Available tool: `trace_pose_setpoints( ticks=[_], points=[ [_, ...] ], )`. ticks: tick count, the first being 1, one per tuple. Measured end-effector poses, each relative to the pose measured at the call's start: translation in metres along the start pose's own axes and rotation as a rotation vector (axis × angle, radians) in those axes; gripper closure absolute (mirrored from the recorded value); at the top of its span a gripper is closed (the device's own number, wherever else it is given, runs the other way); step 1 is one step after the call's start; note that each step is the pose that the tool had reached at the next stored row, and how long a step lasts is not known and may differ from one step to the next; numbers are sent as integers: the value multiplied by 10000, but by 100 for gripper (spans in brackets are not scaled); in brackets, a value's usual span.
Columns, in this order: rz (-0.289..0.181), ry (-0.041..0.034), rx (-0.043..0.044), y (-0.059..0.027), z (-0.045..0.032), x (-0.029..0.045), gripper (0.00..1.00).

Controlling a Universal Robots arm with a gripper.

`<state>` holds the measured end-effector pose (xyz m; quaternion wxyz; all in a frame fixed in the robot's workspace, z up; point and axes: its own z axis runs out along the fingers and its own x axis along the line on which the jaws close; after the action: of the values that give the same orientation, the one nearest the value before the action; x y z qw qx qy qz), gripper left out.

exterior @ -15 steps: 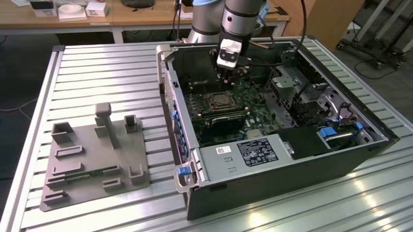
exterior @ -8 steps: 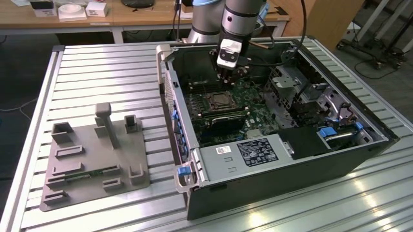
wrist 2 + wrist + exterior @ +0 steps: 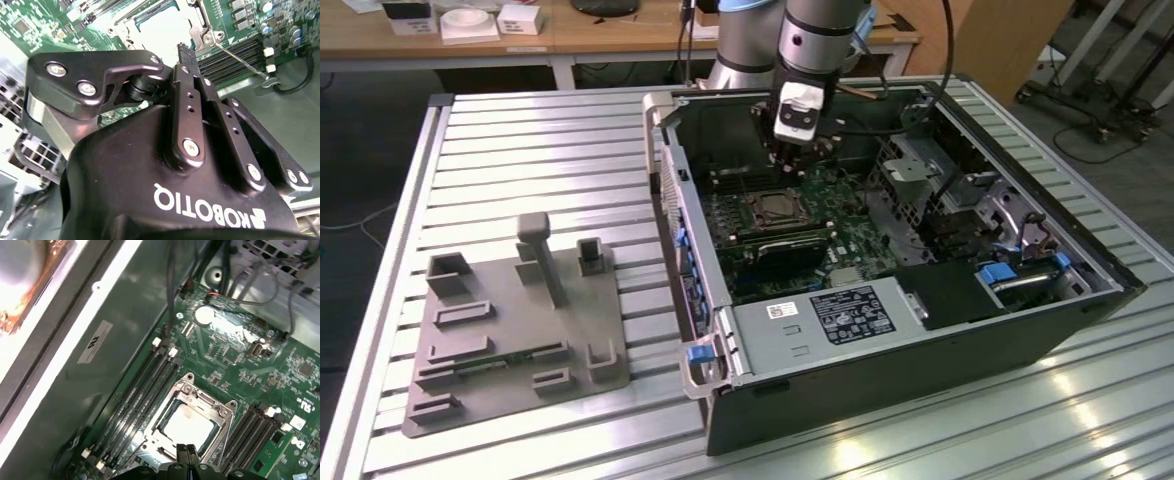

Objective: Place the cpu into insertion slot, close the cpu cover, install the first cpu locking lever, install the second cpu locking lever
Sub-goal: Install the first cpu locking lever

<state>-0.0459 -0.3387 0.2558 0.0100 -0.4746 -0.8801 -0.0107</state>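
The cpu (image 3: 187, 427), a pale silvery square, lies in the insertion slot (image 3: 188, 383) on the green board. The cpu cover (image 3: 220, 413), a thin metal frame, lies flat around it. In the first wrist view my gripper (image 3: 186, 451) hovers shut just above the socket's edge, with nothing between the fingers. The exterior view shows the gripper (image 3: 803, 150) inside the open computer case, slightly behind the insertion slot (image 3: 781, 211). In the second wrist view the gripper (image 3: 185, 48) is over the board, and a thin wire locking lever (image 3: 241, 61) juts from the socket's corner across the memory slots.
The black computer case (image 3: 678, 230) lies open on a slatted metal table (image 3: 520, 150). Long memory slots (image 3: 135, 400) flank the socket on both sides. A grey fixture plate (image 3: 507, 320) with holders sits at the exterior view's left. Drive cages and cables (image 3: 947, 200) crowd the case's right.
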Motion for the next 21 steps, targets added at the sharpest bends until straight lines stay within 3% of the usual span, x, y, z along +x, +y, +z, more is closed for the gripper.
trace_pose_setpoints(
  ticks=[13,21],
  points=[
    [-2016,29,49,0,2,0,89],
    [-2795,48,62,0,3,0,89]
  ],
)
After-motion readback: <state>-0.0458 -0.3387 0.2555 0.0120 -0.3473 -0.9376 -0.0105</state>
